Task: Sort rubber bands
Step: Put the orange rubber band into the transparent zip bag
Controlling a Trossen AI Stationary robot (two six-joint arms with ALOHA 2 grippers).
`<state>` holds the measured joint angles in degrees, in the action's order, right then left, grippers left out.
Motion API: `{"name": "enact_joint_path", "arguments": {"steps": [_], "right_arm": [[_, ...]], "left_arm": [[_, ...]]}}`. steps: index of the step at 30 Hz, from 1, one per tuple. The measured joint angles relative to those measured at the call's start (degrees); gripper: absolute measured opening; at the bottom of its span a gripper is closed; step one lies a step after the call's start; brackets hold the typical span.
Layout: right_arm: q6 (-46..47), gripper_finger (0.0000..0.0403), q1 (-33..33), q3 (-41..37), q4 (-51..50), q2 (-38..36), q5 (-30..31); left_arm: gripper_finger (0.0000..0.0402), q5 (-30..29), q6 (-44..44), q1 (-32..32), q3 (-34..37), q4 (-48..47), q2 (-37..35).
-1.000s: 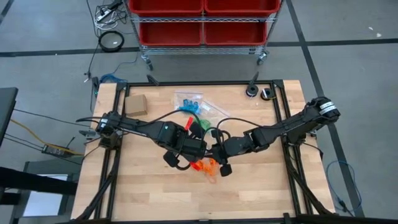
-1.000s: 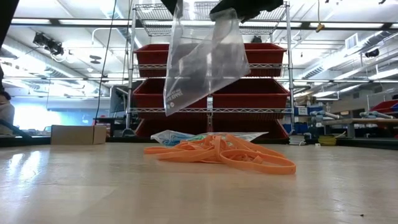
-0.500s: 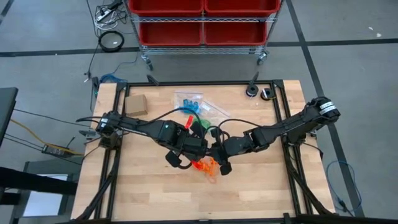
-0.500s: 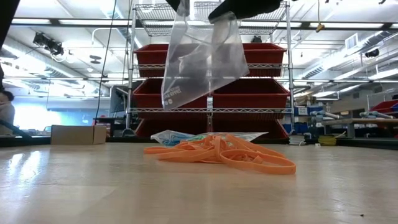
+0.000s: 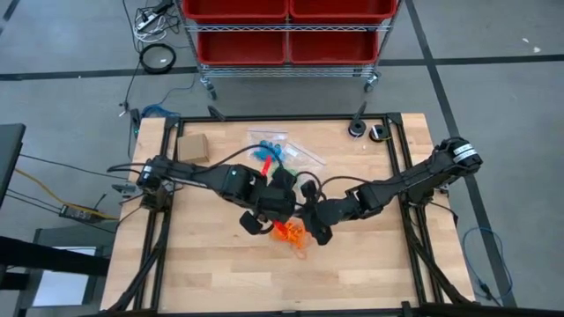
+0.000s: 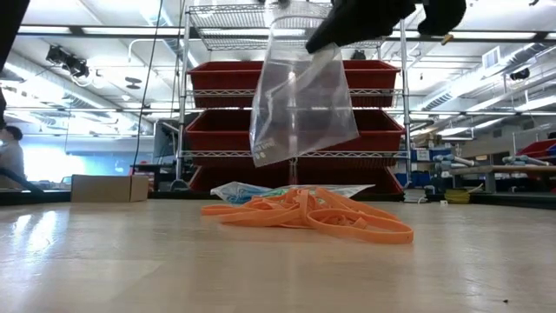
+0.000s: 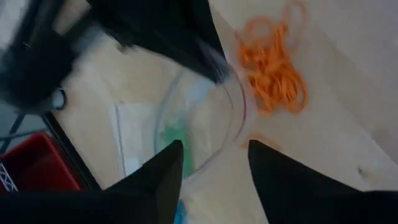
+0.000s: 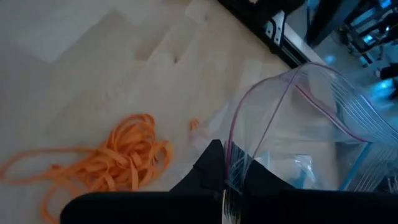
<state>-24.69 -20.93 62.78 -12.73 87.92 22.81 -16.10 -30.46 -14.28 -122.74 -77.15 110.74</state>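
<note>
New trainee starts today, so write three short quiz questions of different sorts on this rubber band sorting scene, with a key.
1. True or false: the orange rubber bands are already inside the clear bag.
2. Which gripper holds the clear bag? A) left gripper B) right gripper C) neither
3. Fill in: the small cardboard box sits near the table's far ____ corner.

Key: 1. False: they lie in a loose pile on the table, with the bag hanging above. 2. B: the right gripper is shut on the bag's rim, while the left gripper's fingers stand apart beside it. 3. Left.
</note>
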Motion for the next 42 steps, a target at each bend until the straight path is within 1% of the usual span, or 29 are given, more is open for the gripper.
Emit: {"name": "enact_joint_path", "arguments": {"steps": [5,9,11,13,17,19,20,24,27,30,34,37,41,42], "right_arm": [[0.0,0.0,-0.5,0.0,-2.0,-1.0,0.1],[-0.5,0.0,-2.0,0.0,-1.9,-2.4,0.0],[-0.5,0.0,-3.0,0.0,-2.1,-3.3,-1.3],[-0.5,0.0,-3.9,0.0,-2.3,-4.5,-5.3],[2.5,0.0,-5.8,0.0,-4.3,-7.6,-17.0],[4.5,0.0,-6.8,0.0,-6.0,-9.4,-20.9],[5.0,0.0,-7.5,0.0,-6.7,-10.2,-21.5],[4.3,0.0,-10.1,0.0,-9.1,-12.5,-21.0],[4.0,0.0,-11.5,0.0,-10.4,-13.7,-21.1],[4.7,0.0,-13.2,0.0,-11.9,-15.0,-21.1],[4.6,0.0,-16.6,0.0,-11.3,-17.2,-20.6],[4.6,0.0,-18.7,0.0,-11.0,-19.1,-20.2],[4.5,0.0,-21.7,0.0,-10.4,-21.6,-17.7],[4.2,0.0,-22.3,0.0,-10.0,-22.1,-17.4]], "left_arm": [[0.0224,0.3,-0.4,0.7,-6.8,0.0,-0.2],[0.0229,2.5,-0.6,1.9,-11.3,-2.1,-0.2],[0.0229,4.5,-0.7,2.5,-12.4,-3.8,-0.2],[0.0229,7.3,-0.8,3.0,-11.8,-4.7,-0.8],[0.0225,14.4,-1.0,3.3,-11.0,-6.8,-0.9],[0.022,18.7,-0.8,3.2,-10.6,-6.6,-1.0],[0.0218,21.0,-0.8,3.2,-10.1,-5.5,-1.0],[0.0209,29.2,-0.6,3.2,-8.2,1.2,-1.0],[0.0209,32.5,-2.1,3.7,-4.8,9.6,-1.1],[0.0209,34.9,-3.7,4.9,-1.9,14.4,-0.8],[0.0209,42.4,-3.9,7.1,2.0,23.4,-0.9],[0.0209,46.3,-3.9,8.5,3.6,27.2,-0.9],[0.0209,54.2,-4.0,9.8,3.8,30.0,-0.9],[0.0209,55.4,-4.3,9.9,3.8,30.9,-0.9]]}}
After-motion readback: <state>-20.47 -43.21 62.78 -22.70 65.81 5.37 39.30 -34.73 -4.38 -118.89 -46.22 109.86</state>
